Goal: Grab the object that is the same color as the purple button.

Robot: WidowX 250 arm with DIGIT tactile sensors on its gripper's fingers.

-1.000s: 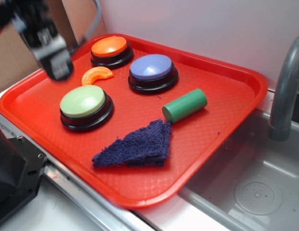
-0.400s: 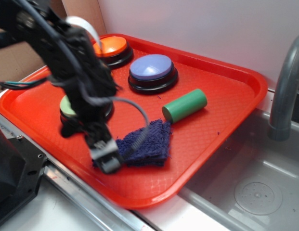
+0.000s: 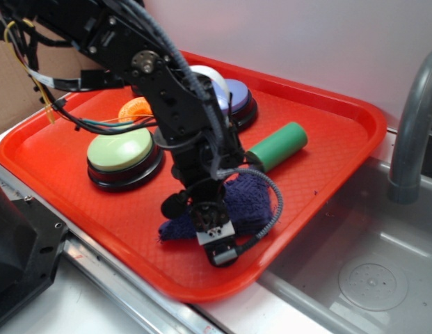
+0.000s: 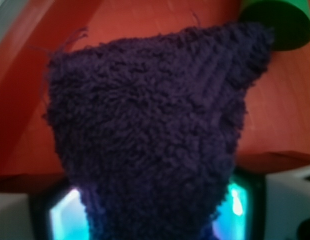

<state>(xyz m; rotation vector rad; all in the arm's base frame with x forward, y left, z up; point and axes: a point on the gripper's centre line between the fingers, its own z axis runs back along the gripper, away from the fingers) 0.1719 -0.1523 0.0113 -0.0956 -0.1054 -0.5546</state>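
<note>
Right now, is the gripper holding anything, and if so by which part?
That is unclear: the gripper is at the purple rag, at the narrow end nearest the wrist camera, but whether it has closed on it can't be told. The fingertips themselves show on either side of the cloth.

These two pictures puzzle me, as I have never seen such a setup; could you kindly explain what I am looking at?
The black jointed machine is a robot arm ending in a gripper. The exterior view looks from the side at a red tray beside a sink. On the tray are a green-capped button, a purple button partly hidden by the arm, an orange slice, a green cylinder and a dark purple rag. The wrist view comes from a camera on the arm; the rag fills it. Whether the gripper has closed on the rag is unclear.
</note>
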